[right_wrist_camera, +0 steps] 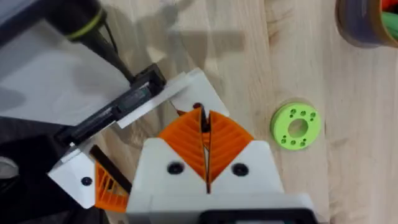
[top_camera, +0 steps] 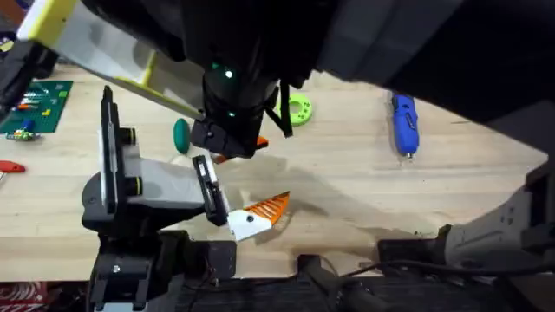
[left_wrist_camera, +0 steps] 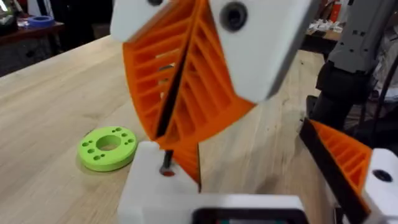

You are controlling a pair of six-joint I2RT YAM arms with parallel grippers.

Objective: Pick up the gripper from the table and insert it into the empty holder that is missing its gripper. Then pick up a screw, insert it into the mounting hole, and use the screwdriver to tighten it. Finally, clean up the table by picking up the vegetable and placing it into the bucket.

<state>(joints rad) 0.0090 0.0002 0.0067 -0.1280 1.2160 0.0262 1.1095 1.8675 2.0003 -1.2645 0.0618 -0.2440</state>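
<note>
My right gripper [right_wrist_camera: 203, 118] [left_wrist_camera: 168, 152] is shut on a thin dark screw [left_wrist_camera: 166, 168]. The screw's tip touches the white base [right_wrist_camera: 186, 87] of the gripper, which sits at the black holder [right_wrist_camera: 118, 106] [top_camera: 211, 195]. An orange finger [top_camera: 264, 212] [left_wrist_camera: 342, 155] of my left gripper is held beside the holder. Both arms reach into this spot in the overhead view, and my left gripper is in sight. The teal vegetable [top_camera: 180, 134] lies on the table behind the holder. Far right lies the blue screwdriver [top_camera: 404, 121]. The bucket's rim [right_wrist_camera: 357, 31] shows beyond the ring.
A lime-green ring [top_camera: 299, 111] [left_wrist_camera: 107, 147] [right_wrist_camera: 296, 126] lies just behind the work spot. The light-grey arm body [top_camera: 156, 182] fills the near left. A green circuit board [top_camera: 35, 104] and a red tool [top_camera: 9, 166] lie at the left edge.
</note>
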